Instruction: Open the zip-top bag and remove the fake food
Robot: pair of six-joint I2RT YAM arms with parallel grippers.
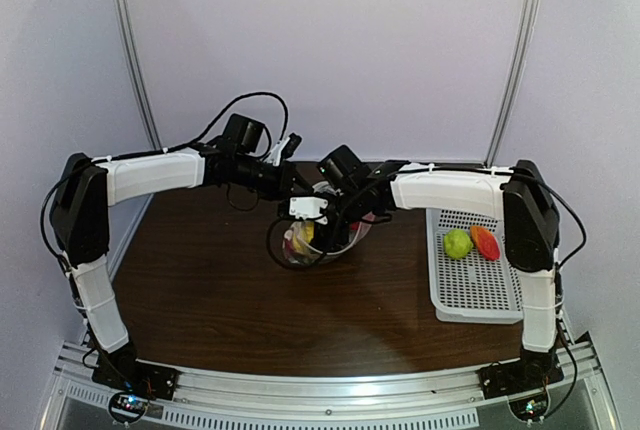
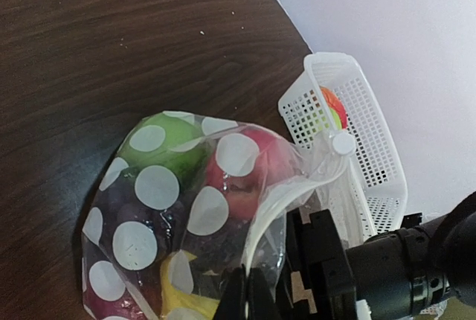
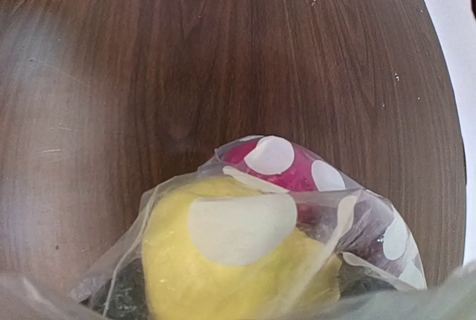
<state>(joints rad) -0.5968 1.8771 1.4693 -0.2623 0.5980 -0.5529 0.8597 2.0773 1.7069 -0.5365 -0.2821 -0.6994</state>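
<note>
- clear plastic with white dots, the zip-top bag (image 2: pixel 190 201) sits at the middle of the dark wooden table (image 1: pixel 200 290), between the two arms.
- the fake food (image 2: pixel 223 186) fills it. a bagged green fruit (image 2: pixel 160 152) and a red fruit (image 2: pixel 245 178) lie against the dotted side, dark grapes (image 2: pixel 130 212) lie lower, and a yellow lemon (image 3: pixel 230 260) presses on the plastic beside a pink fruit (image 3: pixel 279 171).
- the left gripper (image 2: pixel 249 294) has its fingers pinched together on the bag's white rim strip.
- the right gripper (image 2: pixel 309 225) sits just beside that rim. whether it grips the plastic cannot be told, and its own camera shows only the bag up close.
- the white basket (image 1: pixel 480 295) stands at the table's right side, apart from the bag. it holds a loose green fruit (image 1: pixel 457 243) touching an orange-red fruit (image 1: pixel 485 241).
</note>
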